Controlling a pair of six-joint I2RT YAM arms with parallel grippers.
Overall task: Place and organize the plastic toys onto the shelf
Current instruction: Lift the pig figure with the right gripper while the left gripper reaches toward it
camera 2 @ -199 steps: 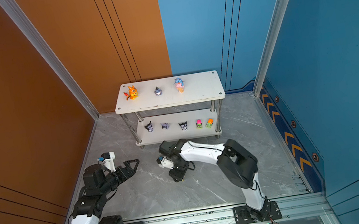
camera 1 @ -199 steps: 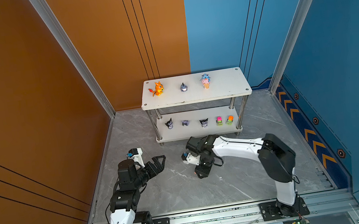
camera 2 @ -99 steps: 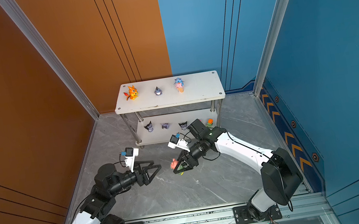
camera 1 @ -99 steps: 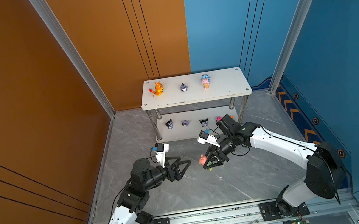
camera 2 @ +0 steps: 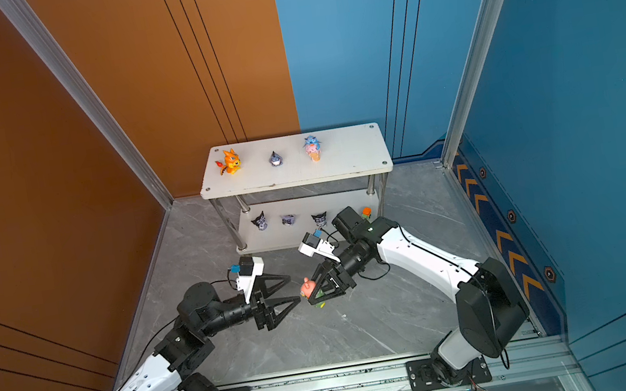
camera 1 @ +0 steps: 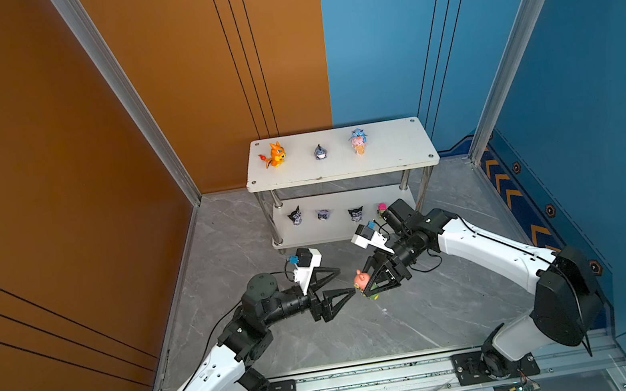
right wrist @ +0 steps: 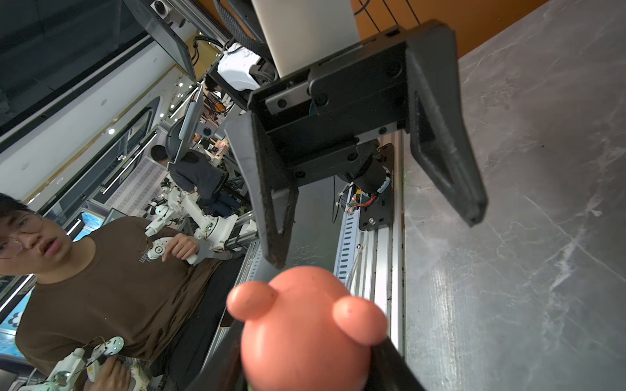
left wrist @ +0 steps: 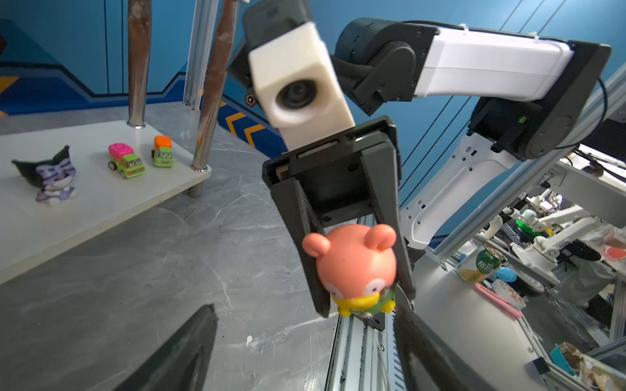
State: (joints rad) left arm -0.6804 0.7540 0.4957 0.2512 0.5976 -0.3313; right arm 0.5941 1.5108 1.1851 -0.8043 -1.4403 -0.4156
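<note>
My right gripper (camera 1: 368, 287) is shut on the pink bear (camera 1: 361, 279), holding it above the floor in front of the shelf (camera 1: 392, 147). My left gripper (camera 1: 346, 280) faces it, open, with its fingertips just short of the bear (left wrist: 352, 267). On the top board stand the orange dragon (camera 1: 275, 155), the grey-blue donkey (camera 1: 320, 152) and the blue creature on a cone (camera 1: 358, 142). Three black-purple imps (camera 1: 322, 215), the pink car (left wrist: 126, 161) and the orange car (left wrist: 162, 153) sit on the lower board.
Grey marble floor (camera 1: 325, 342) is walled in by orange and blue panels. An aluminium rail (camera 1: 372, 377) carrying both arm bases runs along the near edge. The top board's right end (camera 1: 404, 141) is bare.
The right gripper has lifted the pink bear off the floor and swung it toward the middle. The left arm has reached in from the left until its fingers are just short of the bear, narrowing slightly.
</note>
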